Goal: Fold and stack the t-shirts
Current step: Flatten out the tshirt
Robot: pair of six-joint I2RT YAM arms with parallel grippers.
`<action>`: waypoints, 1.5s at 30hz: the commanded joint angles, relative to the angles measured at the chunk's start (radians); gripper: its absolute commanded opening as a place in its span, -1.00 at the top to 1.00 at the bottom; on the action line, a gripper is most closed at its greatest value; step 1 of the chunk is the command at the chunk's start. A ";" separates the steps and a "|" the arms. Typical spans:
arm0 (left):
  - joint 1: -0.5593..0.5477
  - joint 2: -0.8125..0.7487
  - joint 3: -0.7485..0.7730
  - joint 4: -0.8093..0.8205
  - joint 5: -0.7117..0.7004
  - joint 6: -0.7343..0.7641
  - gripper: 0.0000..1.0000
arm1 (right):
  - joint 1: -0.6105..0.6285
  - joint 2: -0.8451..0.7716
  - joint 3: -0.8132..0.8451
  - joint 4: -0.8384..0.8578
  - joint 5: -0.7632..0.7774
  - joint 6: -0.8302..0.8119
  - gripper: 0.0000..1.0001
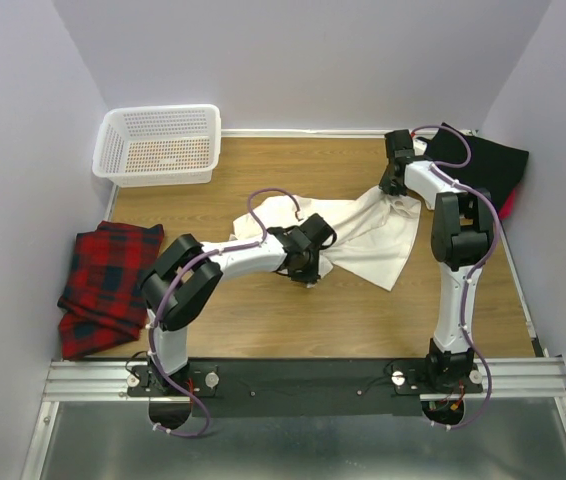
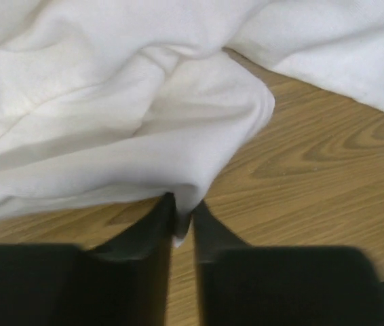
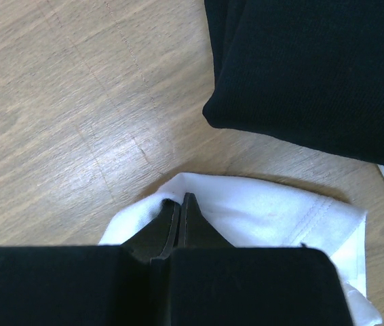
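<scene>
Right pincer (image 3: 180, 201) over half-hidden cream t-shirt (image 3: 266, 212)

My left arm (image 1: 248, 260) and right arm (image 1: 450, 300) are white tubes between bulky black joints, with a lilac cable (image 1: 266, 192) looping along each. The left gripper (image 2: 182, 219) and right gripper (image 3: 180, 204) have black tapered fingers and a boxy black housing just behind.

Bright, even light; faint shadows; wrist foregrounds out of focus
</scene>
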 commanded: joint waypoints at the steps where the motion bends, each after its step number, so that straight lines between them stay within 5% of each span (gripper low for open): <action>1: 0.029 -0.016 0.007 -0.018 -0.065 0.009 1.00 | 0.001 -0.018 -0.021 0.000 -0.006 0.010 0.99; 10: 0.158 -0.269 0.095 -0.219 -0.262 0.061 1.00 | -0.003 -0.067 -0.055 -0.002 0.026 0.008 0.99; 16: 0.345 -0.428 0.216 -0.328 -0.376 0.158 1.00 | -0.003 -0.098 -0.092 -0.002 0.043 0.010 0.99; 26: 0.557 -0.393 0.331 -0.276 -0.376 0.328 1.00 | -0.003 -0.196 -0.166 0.000 0.058 -0.047 0.98; 27: 0.568 -0.386 0.336 -0.261 -0.373 0.334 1.00 | -0.003 -0.201 -0.173 0.000 0.055 -0.048 0.94; 31: 0.612 -0.337 0.352 -0.229 -0.352 0.356 1.00 | -0.003 -0.262 -0.216 0.003 0.058 -0.053 0.00; 32: 0.622 -0.329 0.356 -0.219 -0.344 0.371 1.00 | -0.003 -0.279 -0.225 0.003 0.057 -0.053 -0.07; 45: 0.700 -0.137 0.484 -0.173 -0.310 0.442 1.00 | 0.012 -0.488 -0.455 0.033 -0.031 -0.044 -0.15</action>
